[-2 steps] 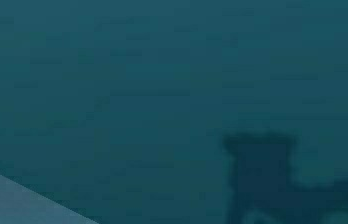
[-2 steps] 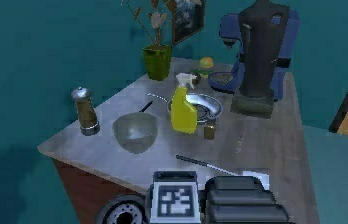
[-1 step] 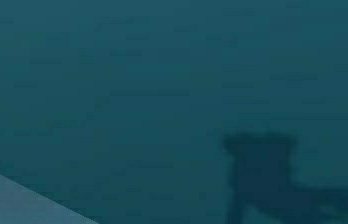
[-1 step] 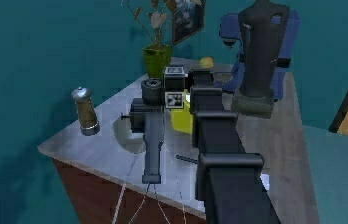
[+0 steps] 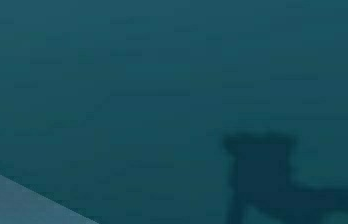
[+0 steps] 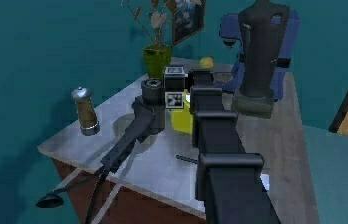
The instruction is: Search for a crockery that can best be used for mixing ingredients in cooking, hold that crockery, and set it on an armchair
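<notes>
The thin fingers (image 6: 50, 198) reach down to the lower left of the arm side view, past the table's (image 6: 87, 148) near corner. Only floor and the table's side lie behind them, so the gripper (image 6: 70, 203) holds nothing; whether the fingers are released or clenched I cannot tell. Up from them sits the gripper's dark body, then the white squares (image 6: 152, 92) at the frame's middle, and the arm (image 6: 227, 165) running down to the bottom edge. A pepper mill (image 6: 82, 110) stands on the tabletop just left of the gripper's body. Tucked against the arm's left side, below the squares, is a yellow-green thing (image 6: 181, 120). It is partly covered, and I judge it the likeliest mixing crockery, though its shape is not sure. Farther up stand a potted plant (image 6: 157, 55) and a dark machine (image 6: 262, 50). The forward view faces a teal wall (image 5: 132, 80). The step looks like lining up for the grasp. To do it well, the fingers should come up and right toward the yellow-green thing, passing clear of the pepper mill, and its shape should be confirmed before it is taken.
</notes>
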Available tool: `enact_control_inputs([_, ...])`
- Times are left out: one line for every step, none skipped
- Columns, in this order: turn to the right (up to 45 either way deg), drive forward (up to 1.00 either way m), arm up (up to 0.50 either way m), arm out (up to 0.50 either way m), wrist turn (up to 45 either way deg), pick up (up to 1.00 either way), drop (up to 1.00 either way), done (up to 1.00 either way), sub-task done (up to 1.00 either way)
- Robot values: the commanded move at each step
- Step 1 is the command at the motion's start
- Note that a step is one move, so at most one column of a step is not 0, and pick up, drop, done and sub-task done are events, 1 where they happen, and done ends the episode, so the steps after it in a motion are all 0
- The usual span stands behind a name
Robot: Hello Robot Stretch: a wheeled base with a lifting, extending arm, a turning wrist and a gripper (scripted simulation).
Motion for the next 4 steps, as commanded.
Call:
enact_control_inputs([0.0, 0.0, 0.0, 0.0, 45.0, 0.0, 0.0, 0.0, 0.0])
enact_control_inputs([0.0, 0.0, 0.0, 0.0, 45.0, 0.0, 0.0, 0.0, 0.0])
enact_control_inputs([0.0, 0.0, 0.0, 0.0, 15.0, 0.0, 0.0, 0.0, 0.0])
enact_control_inputs([0.0, 0.0, -0.12, 0.0, 0.0, 0.0, 0.0, 0.0, 0.0])
